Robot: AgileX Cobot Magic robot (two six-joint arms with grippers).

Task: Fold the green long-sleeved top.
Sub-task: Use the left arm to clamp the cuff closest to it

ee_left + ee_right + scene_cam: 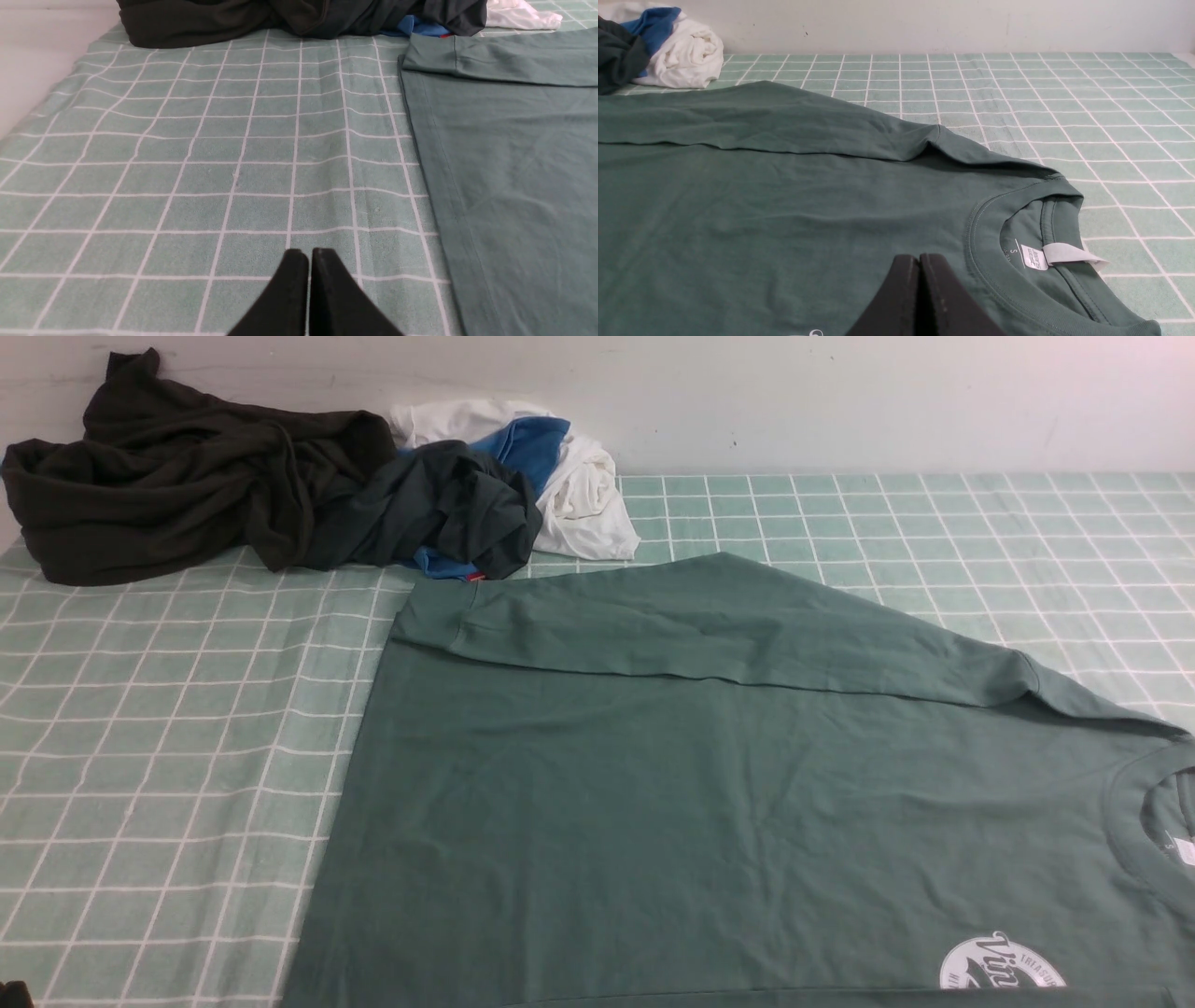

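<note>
Both pinched together empty, my left gripper point(308, 254) and right gripper point(919, 259) are needing matched, level pinches on the flat green long-sleeved top point(653, 784)

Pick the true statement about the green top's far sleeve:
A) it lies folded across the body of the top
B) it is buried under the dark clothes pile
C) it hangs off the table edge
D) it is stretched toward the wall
A: the sleeve lies flat across the upper part of the green top, cuff towards the hem.
</note>
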